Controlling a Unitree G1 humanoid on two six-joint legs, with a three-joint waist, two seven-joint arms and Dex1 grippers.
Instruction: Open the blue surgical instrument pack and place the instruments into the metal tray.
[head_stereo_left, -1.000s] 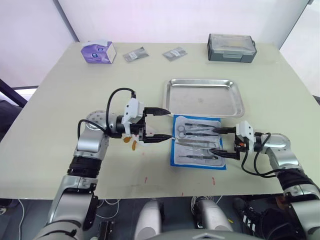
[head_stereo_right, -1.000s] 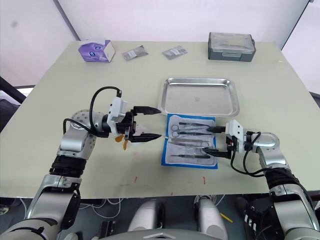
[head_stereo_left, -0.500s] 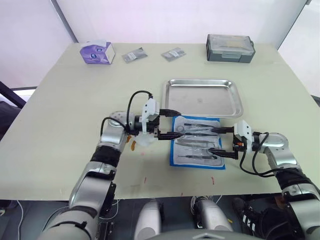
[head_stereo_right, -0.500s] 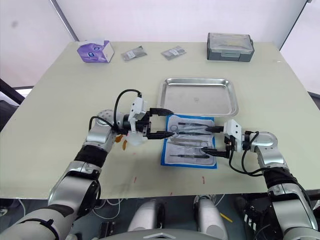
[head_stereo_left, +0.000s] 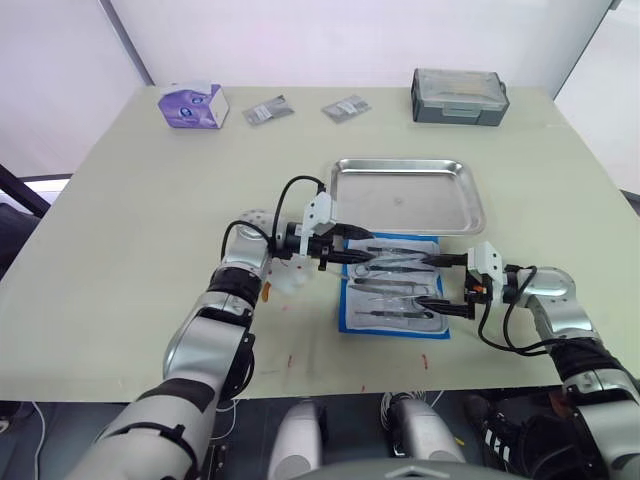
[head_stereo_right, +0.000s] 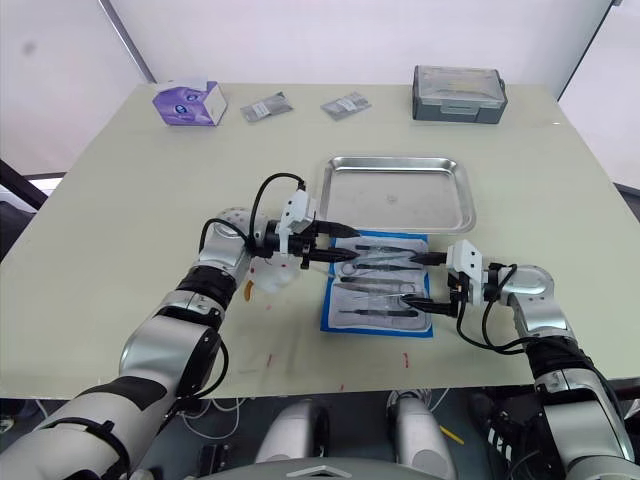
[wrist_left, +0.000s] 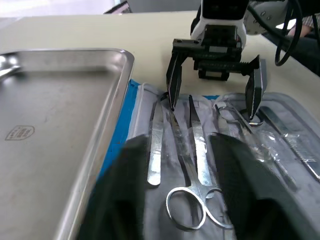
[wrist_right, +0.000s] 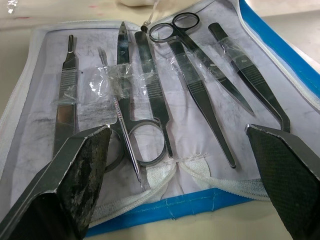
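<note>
Pale green table (head_stereo_left: 120, 200) carries the metal tray (head_stereo_left: 407, 196) with the blue pack (head_stereo_left: 393, 284) lying open just in front of it, the instruments (wrist_right: 150, 90) laid out side by side on its white lining. From the left, the left arm stretches nearly flat across the table, its gripper (head_stereo_left: 352, 249) partly closed and empty over the scissors' ring handles at the pack's edge. Opposite, the right gripper (head_stereo_left: 437, 281) points in from the pack's other end, fingers wide apart and holding nothing.

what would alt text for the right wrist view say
The blue surgical instrument pack lies open, its white lining holding the instruments, scissors and forceps side by side under clear straps. The right end effector is open, straddling the pack's near edge.
</note>
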